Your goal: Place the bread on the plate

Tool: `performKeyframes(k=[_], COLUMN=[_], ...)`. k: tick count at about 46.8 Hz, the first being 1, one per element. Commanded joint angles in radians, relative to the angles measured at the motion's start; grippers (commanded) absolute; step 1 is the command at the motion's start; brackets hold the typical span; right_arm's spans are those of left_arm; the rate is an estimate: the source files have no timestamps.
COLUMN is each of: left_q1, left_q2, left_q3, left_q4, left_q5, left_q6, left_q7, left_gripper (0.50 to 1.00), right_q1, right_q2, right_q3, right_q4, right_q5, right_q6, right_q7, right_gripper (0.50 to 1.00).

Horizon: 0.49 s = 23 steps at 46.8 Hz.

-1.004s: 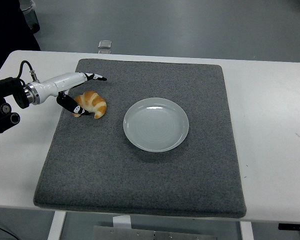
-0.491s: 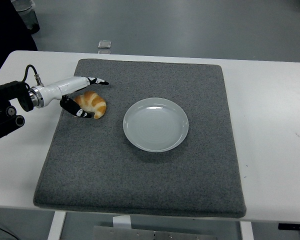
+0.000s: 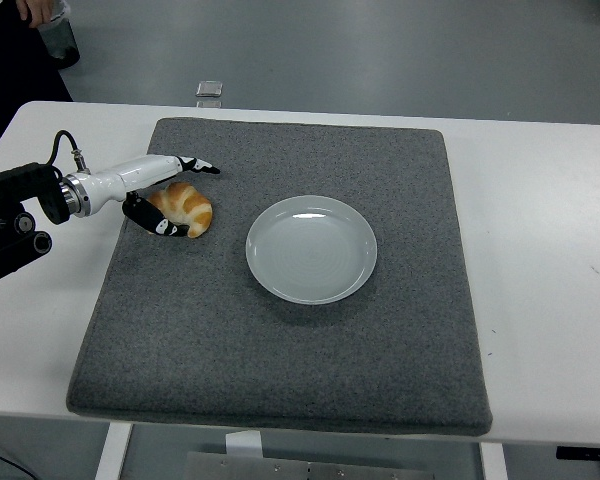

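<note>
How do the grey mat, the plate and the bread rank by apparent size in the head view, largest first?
1. Grey mat, by far the largest.
2. Plate, lying on the mat.
3. Bread, the smallest, with the left hand at it.

Bright, even overhead light, soft shadows, sharp focus throughout.

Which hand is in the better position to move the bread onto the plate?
The left hand: its fingers already bracket the bread at the mat's left side, left of the plate. Only a bit of the right arm is in view.
</note>
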Motion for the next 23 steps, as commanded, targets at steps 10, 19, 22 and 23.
performKeyframes(k=[10,19,22,23], left_q1=[0.000,0.000,0.000,0.000], left_q2=[0.002,0.002,0.003,0.003], left_q3=[0.000,0.014,0.014,0.015], left_q4=[0.000,-0.001,-0.006,-0.006], left_q5=[0.000,0.002,0.002,0.002], left_q6=[0.002,0.002,0.002,0.002], left_q7=[-0.002,-0.003,-0.002,-0.003], left_gripper=[0.664,0.570,0.525,0.510], right_q1=[0.000,0.000,0.000,0.000], right_q2=[0.000,0.000,0.000,0.000], right_q3=[0.000,0.000,0.000,0.000], right_q4=[0.000,0.000,0.000,0.000], right_q5=[0.000,-0.001,0.000,0.000], right_q6=[-0.001,-0.001,-0.001,-0.001], right_q7=[0.000,0.000,0.000,0.000], right_gripper=[0.930,0.932,0.932,0.930])
